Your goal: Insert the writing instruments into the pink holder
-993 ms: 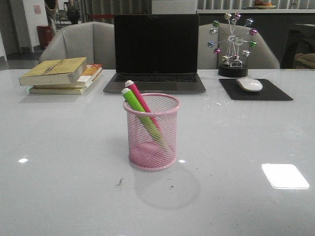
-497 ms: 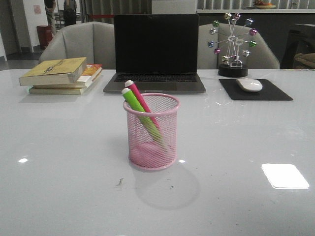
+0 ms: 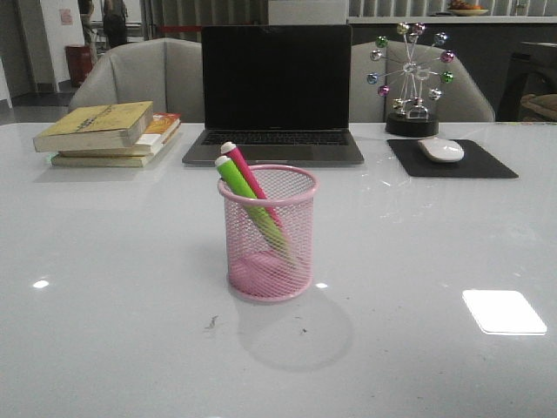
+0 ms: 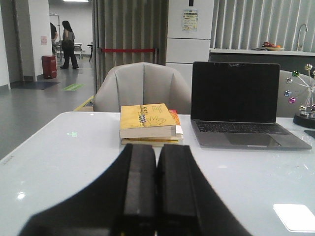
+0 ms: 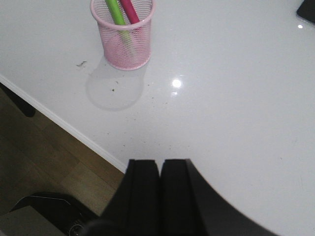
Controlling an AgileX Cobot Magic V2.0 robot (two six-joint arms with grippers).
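The pink holder [image 3: 267, 233] stands upright mid-table, and shows in the right wrist view [image 5: 123, 34] too. Inside it lean the lime green marker [image 3: 239, 185] and the magenta pink marker [image 3: 247, 176], white ends tilted up to the left above the rim; both also show from above, green marker [image 5: 115, 11] and pink marker [image 5: 130, 10]. Neither arm appears in the front view. My left gripper [image 4: 156, 150] is shut and empty, well away from the holder, facing the books. My right gripper [image 5: 160, 164] is shut and empty, near the table's front edge, apart from the holder.
A closed-in row stands at the back: stacked books [image 3: 109, 132], an open laptop [image 3: 275, 91], a ball ornament [image 3: 412, 83], and a white mouse [image 3: 441, 150] on a black pad [image 3: 452, 161]. The table's front edge [image 5: 64, 125] drops to the floor.
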